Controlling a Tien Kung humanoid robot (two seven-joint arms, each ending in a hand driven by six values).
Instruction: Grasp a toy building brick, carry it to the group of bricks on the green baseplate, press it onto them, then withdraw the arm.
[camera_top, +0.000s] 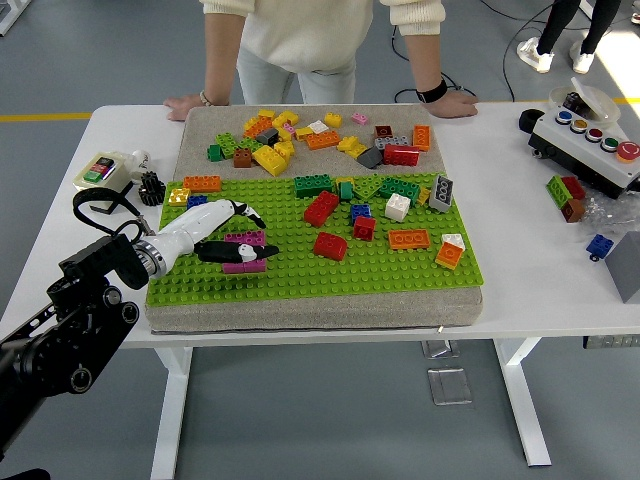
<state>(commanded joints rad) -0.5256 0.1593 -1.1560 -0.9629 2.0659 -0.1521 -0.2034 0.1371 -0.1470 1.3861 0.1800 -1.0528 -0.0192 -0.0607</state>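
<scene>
Brick (243, 253), magenta and studded, sits at the baseplate's (300, 275) eight o'clock corner, under my left hand (222, 240). The white-shelled palm with black fingers (250, 253) is open over the brick, thumb along its near face, other digits arched over the top. I cannot tell whether it has lifted clear of the studs. My right hand is out of view.

Outward toward three o'clock lies the group: a red brick (330, 245) nearest, then a tilted red one (321, 208), green bricks (313, 184), a white cube (398, 207) and orange plates (408, 238). Loose bricks (270, 135) crowd the bare pad (320, 310) at twelve o'clock, where a person (320, 40) leans both hands on the table (540, 260).

Risks, as I judge them: smooth, hard plastic may slip from a shallow pinch; the studs may hold the brick and drag the baseplate on its soft pad; pressing off-register would leave it cocked, since several neighbours already lie tilted.
</scene>
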